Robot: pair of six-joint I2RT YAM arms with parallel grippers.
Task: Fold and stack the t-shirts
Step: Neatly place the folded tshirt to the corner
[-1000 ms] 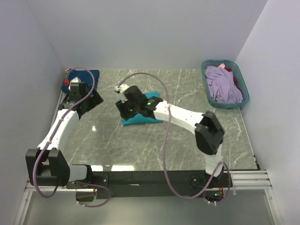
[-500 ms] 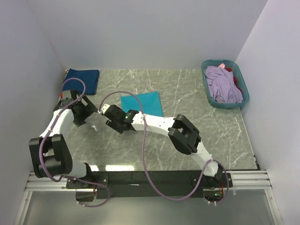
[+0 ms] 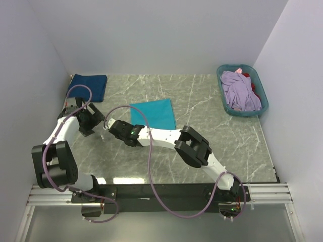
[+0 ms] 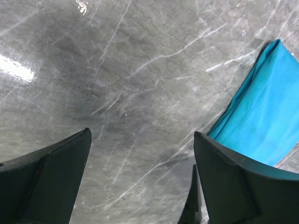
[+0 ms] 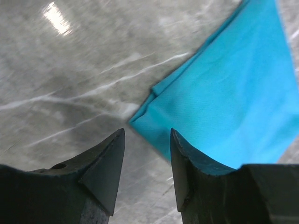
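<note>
**Both claws empty beside the folded teal tee**

The teal tee (image 3: 152,114) lies folded flat near the middle of the grey marble worktop (image 3: 212,131). The left claw (image 4: 141,135) hangs over bare worktop with its jaws spread wide and nothing between them, and the tee's edge shows just past its right finger. The right claw (image 5: 147,131) stands at the tee's near-left corner, its jaws about half apart and gripping nothing. I cannot tell whether its tips touch the cloth. Seen from above, the two claws point toward each other, close together, just left of the tee. A navy tee (image 3: 89,81) lies folded in the far left corner. In the far right corner, a basket (image 3: 220,85) holds a crumpled lavender tee (image 3: 241,91) with a red one (image 3: 255,88) showing beside it.
</note>
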